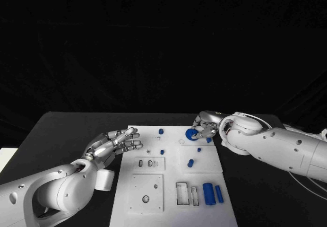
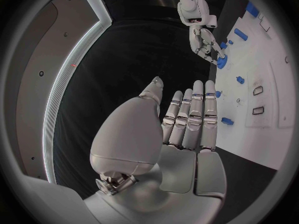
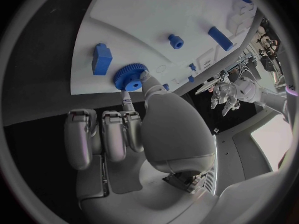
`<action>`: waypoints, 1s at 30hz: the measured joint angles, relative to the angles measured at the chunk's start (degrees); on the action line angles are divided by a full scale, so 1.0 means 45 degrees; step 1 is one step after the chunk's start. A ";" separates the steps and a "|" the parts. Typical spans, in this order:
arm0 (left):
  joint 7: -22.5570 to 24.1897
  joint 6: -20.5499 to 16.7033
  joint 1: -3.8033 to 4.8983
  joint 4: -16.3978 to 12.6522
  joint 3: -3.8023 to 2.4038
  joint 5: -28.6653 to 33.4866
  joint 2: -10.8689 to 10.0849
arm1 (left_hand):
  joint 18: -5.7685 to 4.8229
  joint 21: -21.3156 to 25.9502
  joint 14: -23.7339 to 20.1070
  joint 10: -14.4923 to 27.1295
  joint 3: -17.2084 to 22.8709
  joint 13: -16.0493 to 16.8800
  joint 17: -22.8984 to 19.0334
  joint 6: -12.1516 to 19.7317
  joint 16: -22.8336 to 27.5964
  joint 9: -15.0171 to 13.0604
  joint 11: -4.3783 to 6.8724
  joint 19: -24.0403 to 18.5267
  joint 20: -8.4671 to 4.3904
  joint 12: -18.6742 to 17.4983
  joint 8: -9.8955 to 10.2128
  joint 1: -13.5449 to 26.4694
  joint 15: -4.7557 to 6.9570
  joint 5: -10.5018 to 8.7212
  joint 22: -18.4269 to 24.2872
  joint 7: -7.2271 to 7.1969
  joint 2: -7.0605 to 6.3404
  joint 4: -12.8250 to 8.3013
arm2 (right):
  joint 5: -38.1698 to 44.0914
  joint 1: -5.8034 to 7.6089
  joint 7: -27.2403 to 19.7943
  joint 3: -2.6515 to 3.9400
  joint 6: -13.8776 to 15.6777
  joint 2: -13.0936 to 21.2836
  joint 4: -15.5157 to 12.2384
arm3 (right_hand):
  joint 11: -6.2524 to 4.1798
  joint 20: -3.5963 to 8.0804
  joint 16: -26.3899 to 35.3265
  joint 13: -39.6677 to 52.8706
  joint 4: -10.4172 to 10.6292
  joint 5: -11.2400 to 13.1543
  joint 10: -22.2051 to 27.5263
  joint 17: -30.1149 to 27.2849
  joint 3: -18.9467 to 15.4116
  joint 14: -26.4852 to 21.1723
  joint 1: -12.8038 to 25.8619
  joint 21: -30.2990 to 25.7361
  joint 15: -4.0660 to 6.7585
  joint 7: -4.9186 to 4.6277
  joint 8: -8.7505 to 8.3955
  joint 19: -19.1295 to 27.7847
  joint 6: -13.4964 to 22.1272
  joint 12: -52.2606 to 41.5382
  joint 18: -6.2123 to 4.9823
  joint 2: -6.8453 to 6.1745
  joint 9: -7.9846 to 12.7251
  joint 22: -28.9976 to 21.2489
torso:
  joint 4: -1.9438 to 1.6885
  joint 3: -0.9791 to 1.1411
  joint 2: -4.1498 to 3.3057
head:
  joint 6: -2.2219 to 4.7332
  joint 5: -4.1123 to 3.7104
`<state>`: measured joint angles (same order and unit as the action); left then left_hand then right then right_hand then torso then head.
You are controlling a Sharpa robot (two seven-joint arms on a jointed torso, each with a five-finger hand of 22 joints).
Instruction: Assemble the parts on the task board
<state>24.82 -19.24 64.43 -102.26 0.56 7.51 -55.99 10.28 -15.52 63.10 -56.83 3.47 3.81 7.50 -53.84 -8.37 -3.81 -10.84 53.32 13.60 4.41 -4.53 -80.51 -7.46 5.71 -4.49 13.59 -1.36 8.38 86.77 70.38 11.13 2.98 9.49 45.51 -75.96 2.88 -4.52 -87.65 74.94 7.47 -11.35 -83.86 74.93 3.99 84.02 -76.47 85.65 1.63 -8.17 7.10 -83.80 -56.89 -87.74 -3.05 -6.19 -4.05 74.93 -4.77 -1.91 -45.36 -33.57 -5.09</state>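
A white rectangular task board (image 1: 204,208) lies at the lower centre of the head view on a black surface (image 1: 68,127), flanked by two white robot arms. At centre right, the silver right hand (image 1: 204,128) holds a round blue toothed gear (image 1: 191,134) at the board's upper right corner; the right wrist view shows the gear (image 3: 130,76) pinched at the fingertips (image 3: 144,77) against the board's edge, the remaining fingers curled in beneath the palm. Just beside the gear in that view stands a blue block-shaped part (image 3: 101,58), with a small blue knob (image 3: 176,41) and a blue bar (image 3: 221,38) farther across the plate.

At centre left of the head view, the silver left hand (image 1: 114,144) hovers over the board's left edge with fingers spread apart and nothing in them; the left wrist view shows its fingers (image 2: 197,109) extended side by side, pointing toward the board (image 2: 261,134).

On the board in the head view, a small blue peg (image 1: 161,131) stands near the top edge, a short blue pin (image 1: 190,163) lies near the middle, and two blue cylinders (image 1: 209,193) rest side by side at lower right, next to rectangular cut-outs (image 1: 182,193).
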 measured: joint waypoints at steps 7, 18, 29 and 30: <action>-0.0004 0.0004 0.0001 0.0016 0.0000 0.0002 0.0004 | -0.0001 0.0000 0.0000 0.0000 0.0000 0.0000 0.0000 0.0000 0.0000 0.0000 0.0000 0.0000 0.0000 0.0000 0.0000 0.0000 0.0000 0.0000 0.0000 0.0000 0.0000 0.0000 | 0.0160 0.0004 -0.0024 0.0015 0.0003 -0.0093 0.0088 | 0.0000 0.0000 -0.0016 -0.0001 -0.0226 0.0268 0.0000 -0.0001 0.0227 0.0000 -0.0212 0.0050 0.0000 0.0103 0.0147 0.0000 -0.0340 -0.0083 0.0000 0.0212 -0.0032 -0.0001 | -0.0013 0.0004 0.0000 | -0.0035 0.0023; -0.0012 0.0015 0.0001 0.0028 0.0000 0.0004 0.0007 | -0.0001 0.0075 -0.0033 0.0000 -0.0016 0.0000 -0.0001 0.0000 0.0000 0.0000 0.0000 0.0000 0.0000 -0.0057 0.0000 0.0000 -0.0034 0.0000 0.0023 0.0000 0.0000 -0.0091 | 0.0535 -0.0059 -0.0171 0.0021 0.0358 -0.0123 -0.0105 | -0.0232 0.0050 -0.0049 -0.0003 -0.0814 0.0953 -0.0044 -0.0003 0.1182 0.0022 -0.0730 0.0197 0.0121 0.0181 0.0393 -0.0049 -0.0922 -0.0459 0.0143 0.0621 -0.0071 -0.0003 | 0.0005 0.0004 -0.0004 | -0.0035 0.0031; -0.0022 0.0026 -0.0001 0.0061 -0.0001 0.0006 0.0028 | -0.0001 0.0074 -0.0033 0.0000 -0.0016 0.0000 -0.0002 0.0000 0.0000 0.0000 0.0000 0.0000 0.0000 -0.0057 0.0000 0.0000 -0.0033 0.0000 0.0023 0.0000 0.0000 -0.0091 | 0.1353 -0.0166 -0.0280 -0.0030 0.1922 -0.0209 -0.1025 | -0.0365 0.0209 -0.0100 -0.0004 -0.0943 0.0273 -0.0045 -0.0004 0.1651 0.0022 -0.0765 0.0288 0.0213 0.0175 0.0392 -0.0022 -0.0929 -0.0459 0.0146 0.0712 -0.0044 -0.0005 | -0.0023 -0.0002 -0.0005 | -0.0006 0.0055; -0.0022 0.0026 -0.0001 0.0065 -0.0001 0.0006 0.0032 | -0.0002 0.0074 -0.0033 0.0000 -0.0015 0.0000 -0.0002 0.0000 0.0000 0.0000 0.0000 0.0000 0.0000 -0.0057 0.0000 0.0000 -0.0033 0.0000 0.0022 0.0000 0.0000 -0.0091 | 0.1416 -0.0161 -0.0281 -0.0027 0.2031 -0.0248 -0.1113 | -0.0365 0.0209 -0.0100 -0.0004 -0.0943 0.0258 -0.0045 -0.0005 0.1652 0.0022 -0.0728 0.0288 0.0213 0.0174 0.0392 -0.0022 -0.0930 -0.0459 0.0145 0.0749 -0.0044 -0.0005 | -0.0029 -0.0004 -0.0005 | -0.0004 0.0072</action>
<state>24.72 -19.12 64.43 -101.97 0.56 7.54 -55.85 10.27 -15.18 62.95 -56.83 3.40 3.81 7.49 -53.84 -8.37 -3.81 -10.84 53.32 13.60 4.16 -4.53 -80.51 -7.61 5.71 -4.39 13.59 -1.36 7.97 93.14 69.65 9.86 2.85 18.63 44.40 -80.97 1.23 -3.58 -88.10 74.92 3.23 -10.19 -84.06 74.91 11.42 84.12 -79.75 86.95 2.59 -7.39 8.86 -83.90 -61.08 -89.81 -2.39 -2.82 -4.25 74.90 -4.90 -1.92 -45.38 -33.59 -4.76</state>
